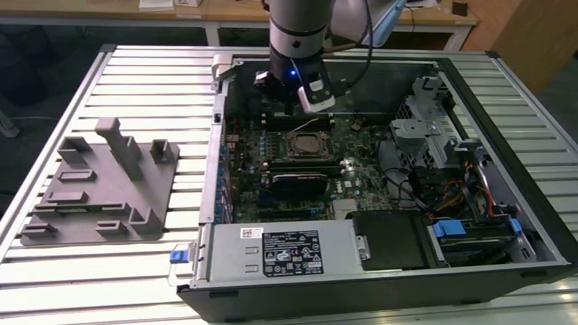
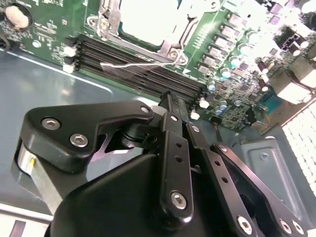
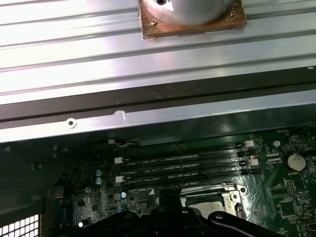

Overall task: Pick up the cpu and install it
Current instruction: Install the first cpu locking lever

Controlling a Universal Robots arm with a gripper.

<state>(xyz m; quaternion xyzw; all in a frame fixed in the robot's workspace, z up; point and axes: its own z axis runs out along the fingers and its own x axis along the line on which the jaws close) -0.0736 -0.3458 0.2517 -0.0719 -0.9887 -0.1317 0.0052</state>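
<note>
tray (image 1: 99, 186) at exterior view's left of case (image 1: 505, 267) | cpu (image 1: 304, 142) in motherboard (image 1: 361, 183) socket

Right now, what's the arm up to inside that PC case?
The arm's claw hangs inside the open computer case, over the RAM slots just beyond the CPU socket. In the exterior view the cpu sits in the socket with its silver top showing; the claw is not touching it. The grey plastic tray with upright posts sits on the table at the exterior view's left, outside the case.
</note>
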